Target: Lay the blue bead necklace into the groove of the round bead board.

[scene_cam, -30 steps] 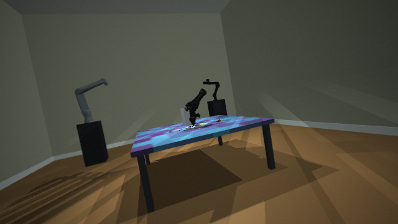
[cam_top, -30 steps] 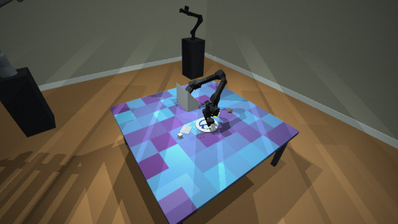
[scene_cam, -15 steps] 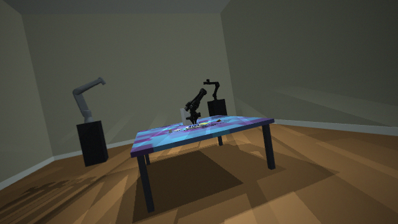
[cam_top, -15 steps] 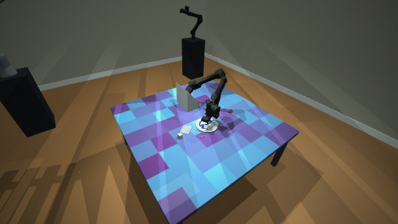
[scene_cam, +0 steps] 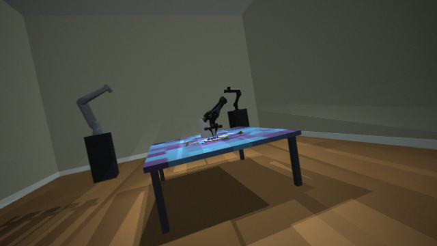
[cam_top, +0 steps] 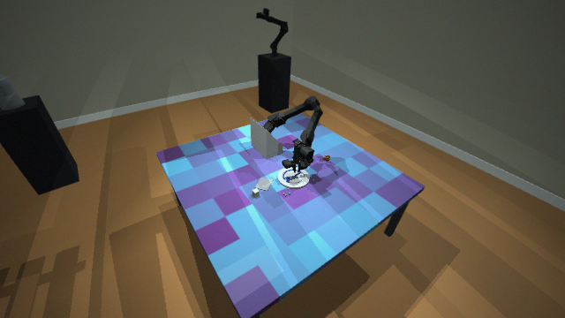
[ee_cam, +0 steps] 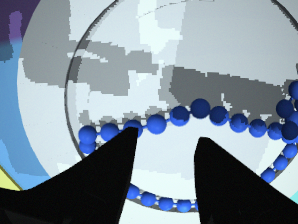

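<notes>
The round white bead board (cam_top: pixel 293 186) (ee_cam: pixel 40 100) lies on the table, with a dark circular groove line in the wrist view. The blue bead necklace (ee_cam: pixel 156 124) (cam_top: pixel 287 179) lies on it. In the wrist view one stretch of beads follows the near arc of the groove. Another stretch crosses the inner disc from left to right, off the groove, and beads bunch at the right. My gripper (ee_cam: pixel 166 141) (cam_top: pixel 297 170) (scene_cam: pixel 214 135) is over the board, partly open, with no bead seen between its fingertips. The left fingertip overlaps a bead of the crossing stretch; the fingers hide part of the near arc.
A grey upright panel (cam_top: pixel 265 141) (scene_cam: pixel 202 128) stands behind the board. A white cube (cam_top: pixel 255 193) (scene_cam: pixel 186 143), a flat pale piece (cam_top: pixel 264 184) and small bits (cam_top: pixel 287 193) lie near the board. A small orange-brown object (cam_top: pixel 327 157) (scene_cam: pixel 240 132) lies beyond it.
</notes>
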{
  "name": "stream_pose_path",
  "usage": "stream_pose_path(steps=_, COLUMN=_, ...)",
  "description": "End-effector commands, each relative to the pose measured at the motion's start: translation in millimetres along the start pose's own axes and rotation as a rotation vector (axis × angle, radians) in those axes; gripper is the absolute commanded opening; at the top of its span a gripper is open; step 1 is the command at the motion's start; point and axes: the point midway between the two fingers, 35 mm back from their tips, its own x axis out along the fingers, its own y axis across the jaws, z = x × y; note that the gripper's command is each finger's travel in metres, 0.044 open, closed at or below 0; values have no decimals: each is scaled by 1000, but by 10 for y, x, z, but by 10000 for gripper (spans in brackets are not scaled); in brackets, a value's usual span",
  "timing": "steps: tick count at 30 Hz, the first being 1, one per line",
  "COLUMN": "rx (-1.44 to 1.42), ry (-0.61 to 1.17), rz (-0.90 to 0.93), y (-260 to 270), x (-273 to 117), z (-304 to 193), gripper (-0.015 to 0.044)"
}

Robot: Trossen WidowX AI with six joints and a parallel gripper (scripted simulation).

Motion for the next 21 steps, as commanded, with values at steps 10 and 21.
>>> stream_pose_path(steps=10, rx=1205, ry=6, rz=2, y=142, x=-137, z=-90, gripper=120)
stream_pose_path(steps=21, rx=1205, ry=6, rz=2, y=142, x=-137, z=-90, gripper=120)
